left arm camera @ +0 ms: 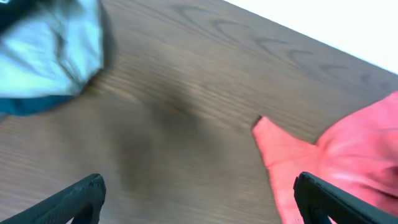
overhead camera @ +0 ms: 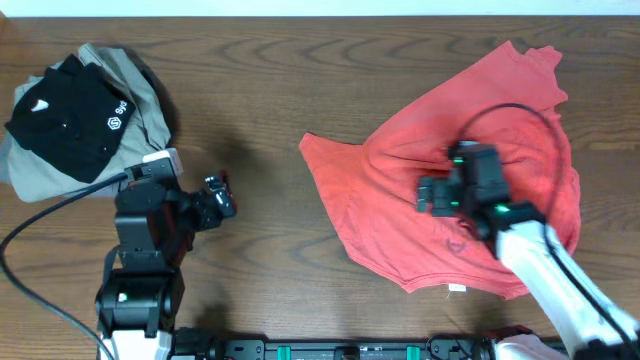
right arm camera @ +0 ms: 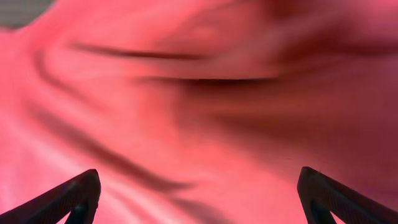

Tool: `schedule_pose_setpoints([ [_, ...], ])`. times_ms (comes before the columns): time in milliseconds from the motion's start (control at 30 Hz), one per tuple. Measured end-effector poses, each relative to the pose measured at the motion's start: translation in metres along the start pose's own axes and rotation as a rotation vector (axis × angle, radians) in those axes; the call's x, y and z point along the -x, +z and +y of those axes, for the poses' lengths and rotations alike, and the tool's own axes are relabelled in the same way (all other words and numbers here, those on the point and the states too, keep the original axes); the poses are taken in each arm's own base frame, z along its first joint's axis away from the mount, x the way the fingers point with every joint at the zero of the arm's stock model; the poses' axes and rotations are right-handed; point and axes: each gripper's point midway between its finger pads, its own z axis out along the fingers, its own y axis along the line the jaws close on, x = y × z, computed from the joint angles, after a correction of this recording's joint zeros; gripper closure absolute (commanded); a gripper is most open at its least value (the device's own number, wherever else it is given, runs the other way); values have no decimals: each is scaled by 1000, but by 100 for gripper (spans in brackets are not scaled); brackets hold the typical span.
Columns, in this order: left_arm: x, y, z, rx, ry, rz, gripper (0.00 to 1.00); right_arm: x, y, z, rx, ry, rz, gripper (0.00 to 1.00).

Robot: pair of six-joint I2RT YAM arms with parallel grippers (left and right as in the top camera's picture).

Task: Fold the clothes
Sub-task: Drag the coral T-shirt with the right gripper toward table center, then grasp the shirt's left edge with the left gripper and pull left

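The coral-red T-shirt [overhead camera: 400, 190] lies crumpled on the right half of the table, a pointed corner toward the middle and a small white hem label near the front edge. My right gripper [overhead camera: 440, 195] hovers over the shirt's middle, open and empty; its wrist view is filled with red cloth [right arm camera: 199, 93] between the fingers [right arm camera: 199, 196]. My left gripper [overhead camera: 222, 196] is open and empty over bare wood left of the shirt. Its wrist view shows the shirt's corner [left arm camera: 292, 155] to the right of the fingers [left arm camera: 199, 199].
A black garment with white logos [overhead camera: 65, 110] lies on a khaki-grey garment [overhead camera: 140, 95] at the back left; the grey one shows in the left wrist view [left arm camera: 50, 56]. Cables trail from both arms. The table's far edge runs along the top.
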Motion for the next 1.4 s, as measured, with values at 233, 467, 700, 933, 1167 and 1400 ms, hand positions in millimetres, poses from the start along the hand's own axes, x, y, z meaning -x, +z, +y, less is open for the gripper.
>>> schedule_pose_setpoints([
  [233, -32, 55, -30, -126, -31, 192, 2, -6, -34, -72, -178, 172, -5, 1],
  [467, -110, 111, -80, -235, 12, 445, 2, -32, -44, -101, -254, 255, 83, 1],
  [700, -180, 137, -118, -268, -44, 600, 8, -38, -47, -111, -277, 291, 104, 1],
  [933, -214, 139, -163, -360, -29, 639, 80, -39, -47, -111, -278, 293, 105, 1],
  [1167, -205, 147, -146, -332, -31, 625, 94, -38, -47, -111, -280, 293, 105, 1],
  [1400, -55, 171, -80, -212, -137, 323, 86, -38, -47, -112, -280, 293, 105, 1],
])
